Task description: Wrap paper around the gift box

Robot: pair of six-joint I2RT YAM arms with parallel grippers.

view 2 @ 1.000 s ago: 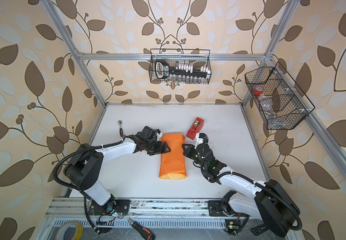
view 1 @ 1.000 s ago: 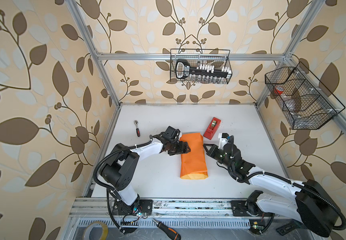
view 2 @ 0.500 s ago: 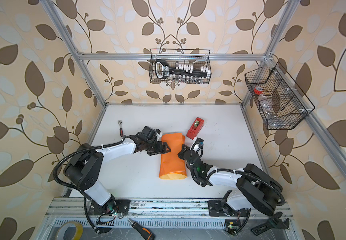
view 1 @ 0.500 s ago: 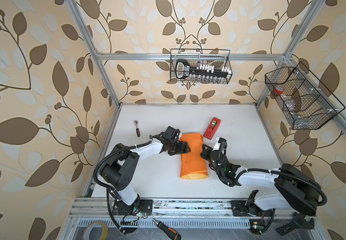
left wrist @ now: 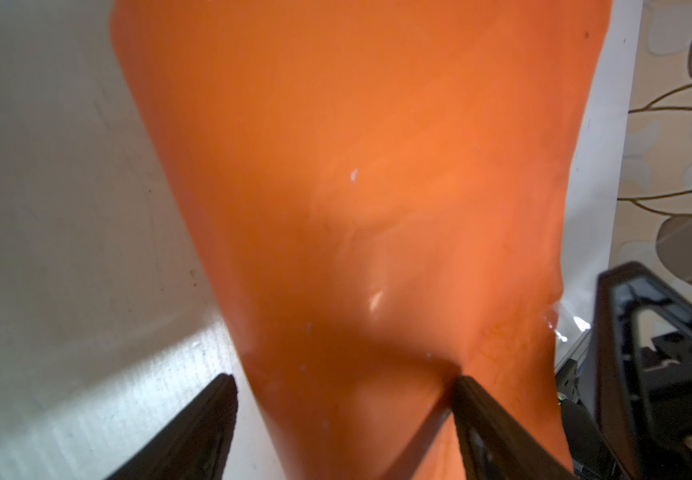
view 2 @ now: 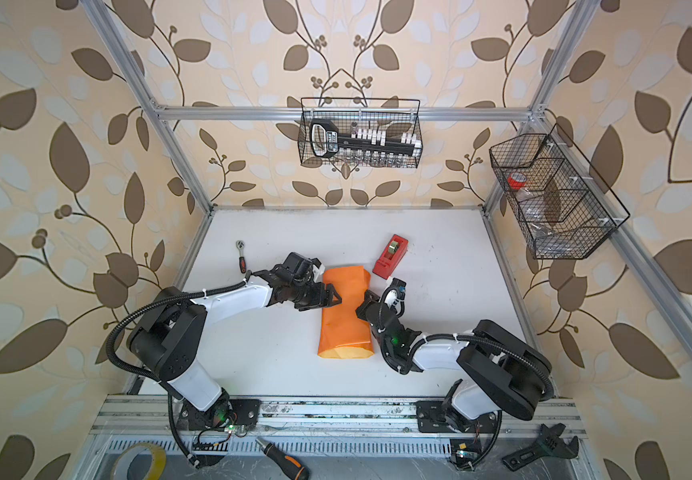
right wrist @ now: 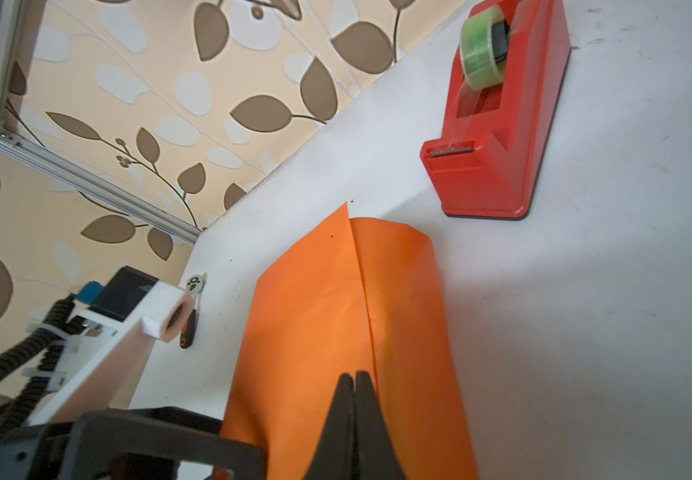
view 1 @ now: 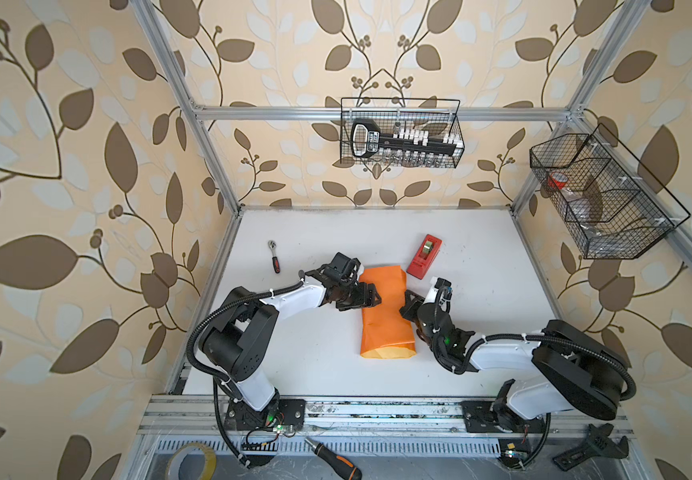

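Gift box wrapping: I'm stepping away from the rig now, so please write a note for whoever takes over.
Left gripper: open, straddling the paper's left edge, one finger on it.
Right gripper: shut, tips on the paper beside its top seam.
Gift box: hidden, presumably inside the folded paper, mid-table; tape dispenser just beyond its far right corner.
Done: paper folded over, edges overlapping on top.
Left: probably tape the seam, then fold and tape both open ends.

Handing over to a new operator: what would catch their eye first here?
The bright orange paper, folded into a long bundle mid-table. The left pincer stands open at its left edge, and the right pincer, shut, is at its right side. A red tape dispenser sits just behind it.
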